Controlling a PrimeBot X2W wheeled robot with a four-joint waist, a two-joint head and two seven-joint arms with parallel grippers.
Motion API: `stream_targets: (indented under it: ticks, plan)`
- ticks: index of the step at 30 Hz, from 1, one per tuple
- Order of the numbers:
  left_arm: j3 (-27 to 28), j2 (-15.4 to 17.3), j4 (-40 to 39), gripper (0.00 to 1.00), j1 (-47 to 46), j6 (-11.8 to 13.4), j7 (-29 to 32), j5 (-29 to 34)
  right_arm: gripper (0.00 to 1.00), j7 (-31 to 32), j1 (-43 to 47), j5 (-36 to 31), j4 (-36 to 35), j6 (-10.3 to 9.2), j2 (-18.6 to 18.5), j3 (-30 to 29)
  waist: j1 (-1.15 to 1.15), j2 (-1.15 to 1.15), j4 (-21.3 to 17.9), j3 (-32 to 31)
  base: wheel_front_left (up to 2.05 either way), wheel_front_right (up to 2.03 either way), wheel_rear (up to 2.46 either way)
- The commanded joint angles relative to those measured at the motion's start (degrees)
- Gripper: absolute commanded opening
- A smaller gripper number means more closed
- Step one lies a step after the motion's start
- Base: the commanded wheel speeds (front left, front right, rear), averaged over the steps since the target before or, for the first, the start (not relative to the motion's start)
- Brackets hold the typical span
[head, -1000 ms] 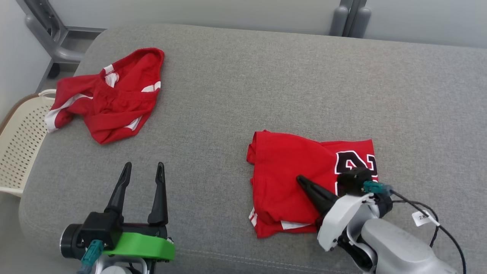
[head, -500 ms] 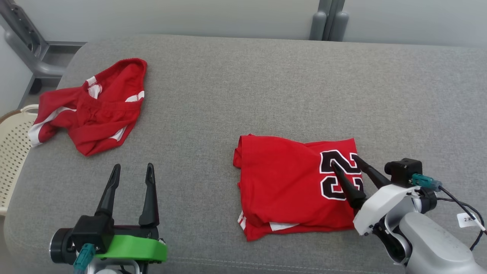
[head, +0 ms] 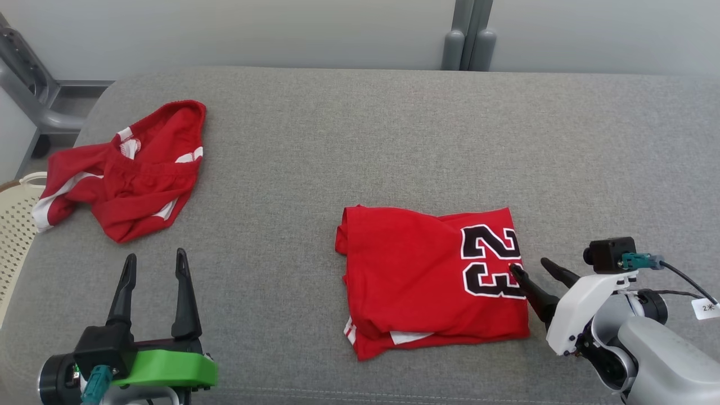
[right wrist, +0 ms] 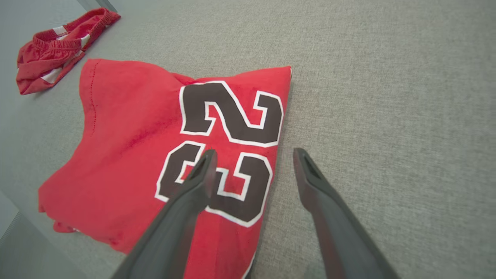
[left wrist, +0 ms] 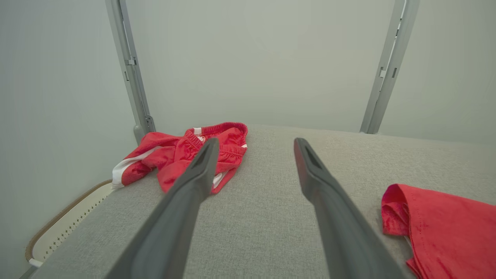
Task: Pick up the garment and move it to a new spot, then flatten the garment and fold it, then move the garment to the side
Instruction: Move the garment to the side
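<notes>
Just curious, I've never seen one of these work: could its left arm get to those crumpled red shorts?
Probably yes. The left gripper stands open, with its fingers pointing toward the crumpled red shorts, and just bare grey cushion lies between them. Whether it stretches that far I cannot tell.

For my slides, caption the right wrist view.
Open right gripper over the edge of the folded red jersey on a grey cushion.

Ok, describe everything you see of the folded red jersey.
The red soft-fabric jersey lies folded into a rough rectangle on the grey upholstered cushion, layers stacked, white trim peeking out at its near edge. A black, white-outlined 23 sits at its right end. The open right end effector straddles that edge; contact can't be judged.
</notes>
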Motion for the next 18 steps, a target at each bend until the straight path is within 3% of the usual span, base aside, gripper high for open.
stream_targets:
  ticks: [1,18]
  plan:
    - [0.4,0.1,0.2,1.00,0.4,0.1,-0.1,0.5,1.00,0.5,-0.9,1.1,0.0,0.00,-0.2,0.6,0.00,0.00,0.1,0.0,0.00,0.00,0.00]
    - [-1.2,0.1,0.5,1.00,-1.3,-0.2,-0.1,-0.7,1.00,8.0,-8.9,12.4,7.9,0.00,-1.2,7.7,0.00,0.00,2.7,2.4,0.00,0.00,0.00]
